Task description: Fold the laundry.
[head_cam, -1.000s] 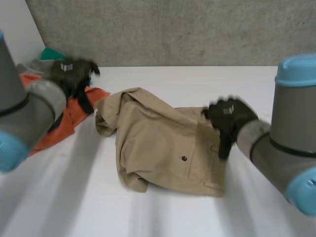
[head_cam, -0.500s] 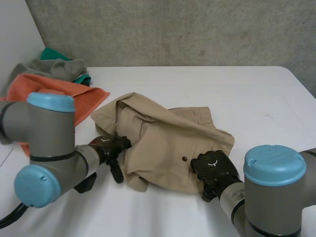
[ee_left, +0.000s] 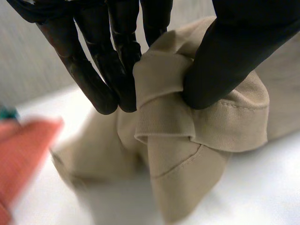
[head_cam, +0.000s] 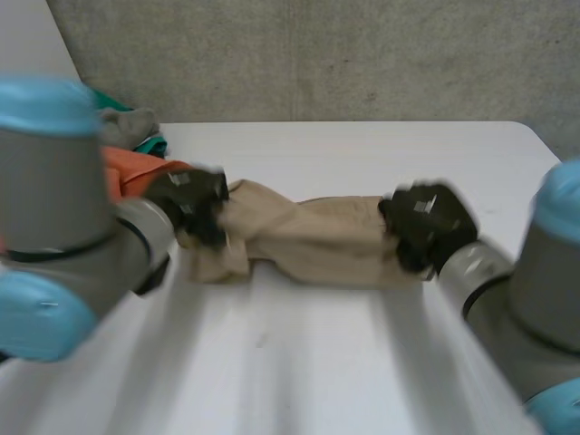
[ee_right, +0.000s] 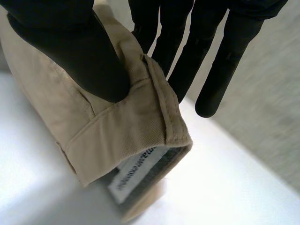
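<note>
The near half of the white table [head_cam: 299, 362] is bare. Past it, about mid-table, the tan trousers [head_cam: 313, 240] are bunched into a long roll that runs left to right between the two hands. Whether the roll rests on the table or hangs just above it cannot be told.

The left hand [head_cam: 190, 204] has the roll's left end. The left wrist view shows its thumb [ee_left: 225, 56] pinching a thick folded seam against the fingers [ee_left: 93, 61], with loose cloth drooping below.

The right hand [head_cam: 421, 222] has the right end. The right wrist view shows its thumb [ee_right: 75, 51] pressed on the outside of the waistband and its fingers [ee_right: 183, 51] behind it, so the band is clamped between them. That view also shows a grey lining inside the band and a white label [ee_right: 136, 171] with dark print too small to read.

Further off, at the table's far left, lies an orange cloth [head_cam: 131, 172] just beside the left hand. Beyond that are a green cloth [head_cam: 149, 143] and a grey cloth [head_cam: 127, 122]. A bare grey concrete wall [head_cam: 362, 54] closes the far side.
</note>
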Available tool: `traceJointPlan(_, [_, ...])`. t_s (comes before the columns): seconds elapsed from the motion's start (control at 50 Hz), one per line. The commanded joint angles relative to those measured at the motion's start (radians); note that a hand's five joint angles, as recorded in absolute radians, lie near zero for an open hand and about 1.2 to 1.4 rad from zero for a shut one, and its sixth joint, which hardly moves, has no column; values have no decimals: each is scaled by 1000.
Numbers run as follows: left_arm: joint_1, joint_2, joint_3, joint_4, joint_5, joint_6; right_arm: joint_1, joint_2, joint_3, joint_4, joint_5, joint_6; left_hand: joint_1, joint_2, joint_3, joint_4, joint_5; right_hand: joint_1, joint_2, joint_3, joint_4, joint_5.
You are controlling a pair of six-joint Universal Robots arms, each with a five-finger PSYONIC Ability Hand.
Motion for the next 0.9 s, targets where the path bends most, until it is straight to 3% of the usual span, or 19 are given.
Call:
traceJointPlan(0.02, [42, 328, 105, -44, 79, 56, -54, -143, -295, 220, -49, 35, 297, 207, 212, 202, 243, 287, 225, 215, 202, 228])
traceJointPlan(0.16, [72, 448, 311, -103, 104, 58, -109, -174, -625, 347, -69, 139, 297, 207, 212, 202, 243, 287, 225, 215, 202, 228])
traceJointPlan(0.32, [120, 348, 480, -103, 101, 58, -151, -82, -821, 366, -66, 196, 297, 207, 212, 202, 243, 287, 225, 215, 202, 228])
traceJointPlan(0.54, [152, -35, 533, 57, 133, 61, -86, 208, -812, 256, 23, 201, 297, 207, 212, 202, 243, 287, 225, 215, 202, 228])
traceJointPlan(0.66, [163, -350, 627, 190, 124, 64, -42, 421, -806, 72, 121, 187, 297, 207, 212, 202, 243, 287, 225, 215, 202, 228])
traceJointPlan(0.68, [166, -421, 666, 212, 121, 67, -40, 470, -814, 0, 159, 187, 297, 207, 212, 202, 243, 147, 85, 75, 62, 88])
traceJointPlan(0.72, [178, -479, 714, 233, 114, 72, -36, 510, -823, -78, 192, 185, -85, -175, -170, -180, -139, -558, -620, -630, -643, -617])
traceJointPlan(0.74, [184, -502, 740, 239, 108, 73, -34, 527, -829, -117, 204, 181, -445, -535, -530, -539, -499, -928, -990, -1000, -1013, -987])
traceJointPlan(0.76, [195, -519, 780, 239, 84, 78, -28, 551, -849, -178, 221, 166, -925, -1015, -1010, -1019, -979, -935, -997, -1007, -1019, -994])
traceJointPlan(0.82, [209, -510, 806, 217, 27, 80, -19, 547, -848, -180, 232, 118, -925, -1015, -1010, -1019, -979, -935, -997, -1007, -1019, -994])
traceJointPlan(0.9, [212, -387, 703, 129, -46, 83, -11, 455, -771, -4, 172, 73, -925, -1015, -1010, -1019, -979, -935, -997, -1007, -1019, -994])
